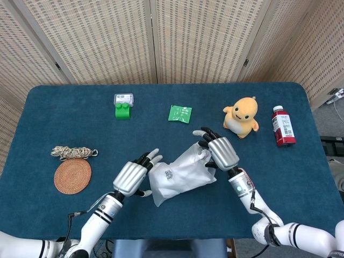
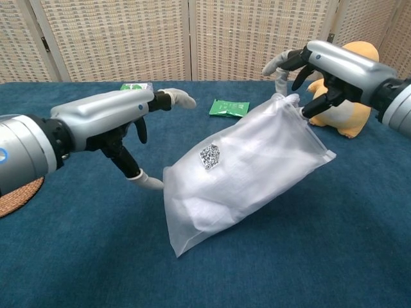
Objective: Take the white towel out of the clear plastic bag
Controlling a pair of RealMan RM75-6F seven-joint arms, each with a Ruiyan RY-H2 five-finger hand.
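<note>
The clear plastic bag [image 1: 180,173] [image 2: 244,176] hangs tilted above the blue table, with the white towel [image 2: 225,192] folded inside it and a small QR label on its side. My right hand [image 1: 219,152] [image 2: 327,64] pinches the bag's upper edge and lifts that end. My left hand [image 1: 131,176] [image 2: 109,122] is to the left of the bag with its fingers spread, holding nothing; one fingertip [image 2: 151,182] is close to the bag's lower left side.
A yellow plush toy [image 1: 241,116], a red bottle [image 1: 281,126], a green packet [image 1: 179,113], a green block with a small box [image 1: 123,106], a coiled rope [image 1: 73,152] and a woven coaster [image 1: 72,176] lie around the table. A folding screen stands behind.
</note>
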